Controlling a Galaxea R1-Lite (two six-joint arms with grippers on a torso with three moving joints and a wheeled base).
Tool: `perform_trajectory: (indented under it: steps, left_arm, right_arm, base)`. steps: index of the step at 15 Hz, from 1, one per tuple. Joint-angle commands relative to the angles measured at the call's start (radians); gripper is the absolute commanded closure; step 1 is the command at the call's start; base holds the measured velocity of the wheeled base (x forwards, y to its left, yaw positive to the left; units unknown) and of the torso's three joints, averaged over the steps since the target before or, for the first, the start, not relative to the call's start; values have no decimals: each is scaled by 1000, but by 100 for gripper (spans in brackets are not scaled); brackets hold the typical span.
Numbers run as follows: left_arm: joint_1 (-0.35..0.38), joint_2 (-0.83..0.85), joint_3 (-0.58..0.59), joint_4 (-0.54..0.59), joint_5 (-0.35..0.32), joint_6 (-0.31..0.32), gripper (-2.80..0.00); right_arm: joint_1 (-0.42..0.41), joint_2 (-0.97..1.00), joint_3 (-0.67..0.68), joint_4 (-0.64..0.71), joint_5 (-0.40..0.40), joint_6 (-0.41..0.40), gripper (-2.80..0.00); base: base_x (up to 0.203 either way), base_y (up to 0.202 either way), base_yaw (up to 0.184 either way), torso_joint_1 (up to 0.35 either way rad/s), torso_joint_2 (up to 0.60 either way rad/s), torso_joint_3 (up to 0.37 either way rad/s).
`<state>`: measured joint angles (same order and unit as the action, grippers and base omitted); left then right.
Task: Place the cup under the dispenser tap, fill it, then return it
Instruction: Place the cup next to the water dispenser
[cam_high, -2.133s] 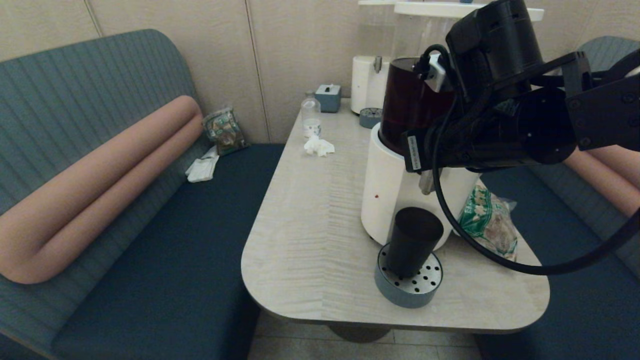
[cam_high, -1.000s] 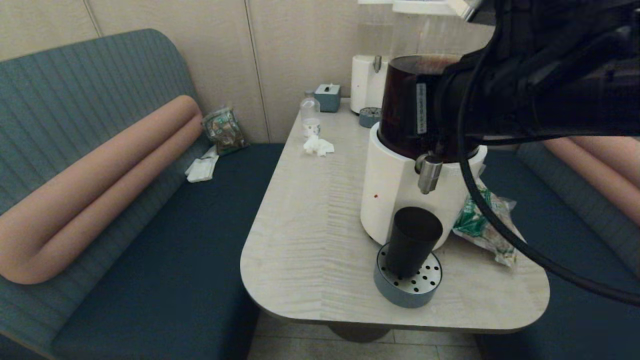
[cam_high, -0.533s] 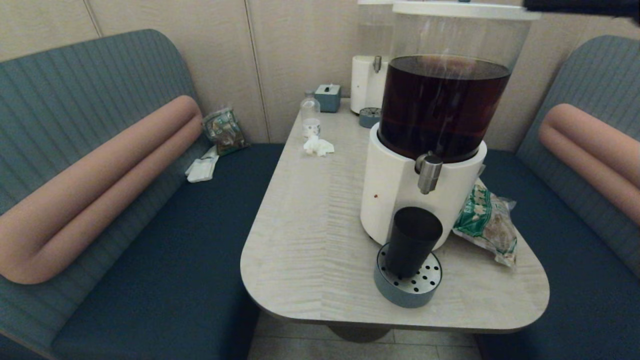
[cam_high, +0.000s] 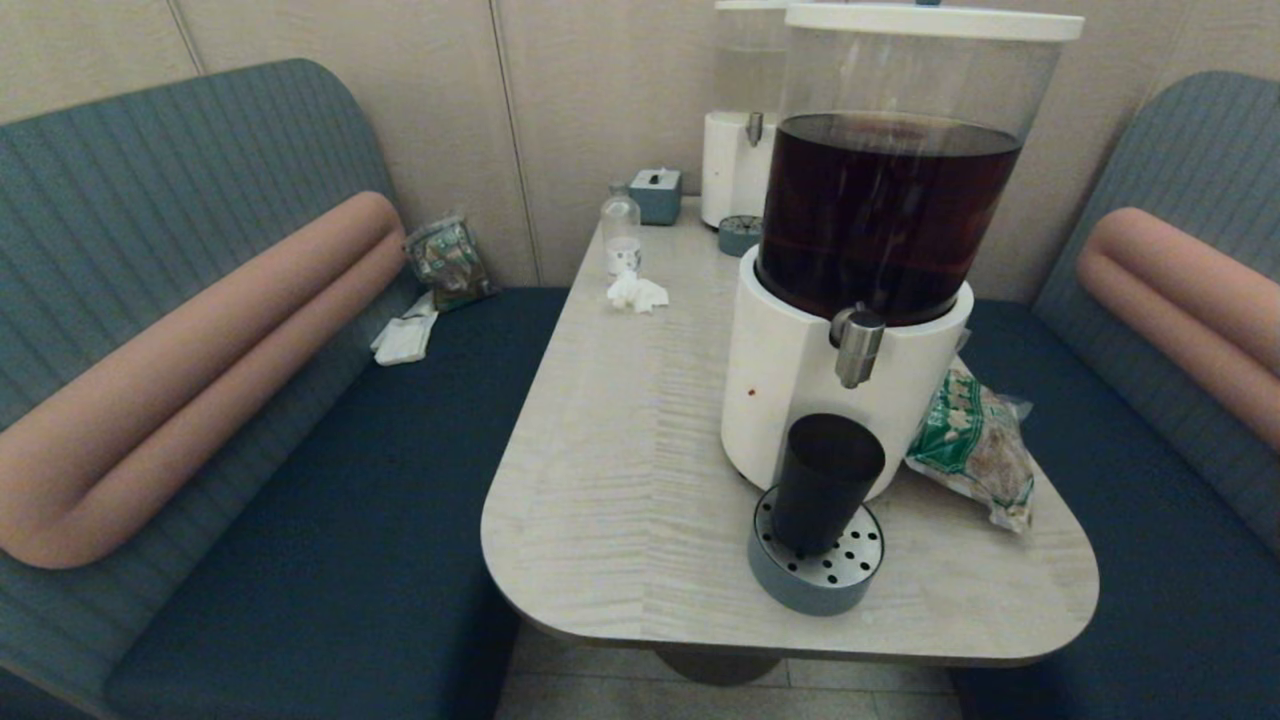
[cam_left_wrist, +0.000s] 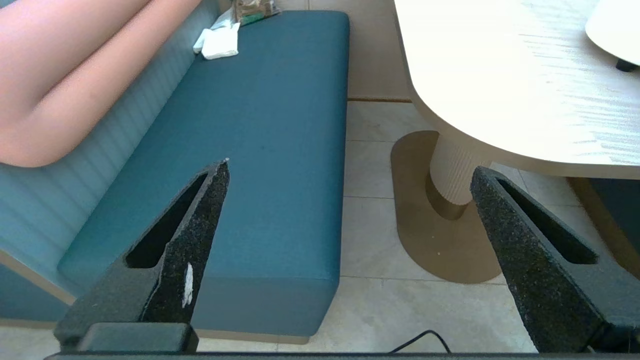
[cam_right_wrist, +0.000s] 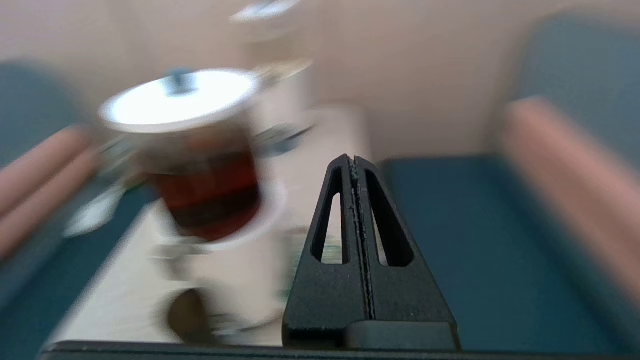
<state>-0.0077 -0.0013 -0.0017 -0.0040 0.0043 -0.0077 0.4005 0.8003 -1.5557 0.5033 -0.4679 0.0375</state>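
The dark smoky cup (cam_high: 826, 484) stands upright on the round perforated drip tray (cam_high: 818, 570), right below the brushed-steel dispenser tap (cam_high: 858, 346). That tap belongs to the large dispenser (cam_high: 880, 215), which has a white base and a tank of dark brown drink. Neither arm shows in the head view. My right gripper (cam_right_wrist: 354, 161) is shut and empty, high up beside the dispenser (cam_right_wrist: 200, 170); the cup (cam_right_wrist: 185, 312) appears low in that view. My left gripper (cam_left_wrist: 349, 170) hangs open over the floor by the bench.
A green snack bag (cam_high: 972, 445) lies against the dispenser's right side. At the table's far end are a small clear bottle (cam_high: 621, 232), a crumpled tissue (cam_high: 637, 292), a tissue box (cam_high: 656, 192) and a second dispenser (cam_high: 738, 150) with colourless liquid. Blue benches flank the table (cam_high: 620, 470).
My right arm, which covered the dispenser's front, has risen and swung away, out of the head view. The cup has stayed on the drip tray.
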Motion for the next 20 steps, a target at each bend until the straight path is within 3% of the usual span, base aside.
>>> perform_trajectory:
  steps: [1,3,4,5,7,9,12,13,15,18,20]
  left_arm:
    - [0,1,0,-1,0,-2,-280]
    - [0,1,0,-1,0,0,-280]
    - [0,1,0,-1,0,0,-280]
    - [0,1,0,-1,0,-1,-280]
    - [0,1,0,-1,0,-2,-280]
    - [0,1,0,-1,0,-2,-280]
    - [0,1,0,-1,0,-2,-280]
    - [0,1,0,-1,0,-1,-280]
    - [0,1,1,-1,0,-2,-280]
    - [0,1,0,-1,0,-1,-280]
    - [0,1,0,-1,0,-1,-280]
  right_arm:
    - [-122,-343,213,-47,23,-69,0]
    - [-184,-486,431,-210,39,-142,0]
    - [-211,-512,500,-351,8,-180,0]
    - [-244,-521,542,-408,-16,-219,0]
    - [-310,-524,597,-423,-12,-214,0]
    - [-343,-527,647,-427,52,-190,0]
    - [-418,-584,783,-445,241,-185,0]
    - [-423,-594,854,-495,265,-186,0]
    - [-425,-615,1021,-686,304,-202,0]
    - [-421,-645,1306,-1046,366,-291,0]
    - [-412,-695,1419,-1109,398,-324,0]
  base:
    - [0,0,0,0,0,0]
    - [0,0,0,0,0,0]
    - [0,0,0,0,0,0]
    - [0,0,0,0,0,0]
    - [0,0,0,0,0,0]
    - [0,0,0,0,0,0]
    - [0,0,0,0,0,0]
    - [0,0,0,0,0,0]
    - [0,0,0,0,0,0]
    - [0,0,0,0,0,0]
    - [0,0,0,0,0,0]
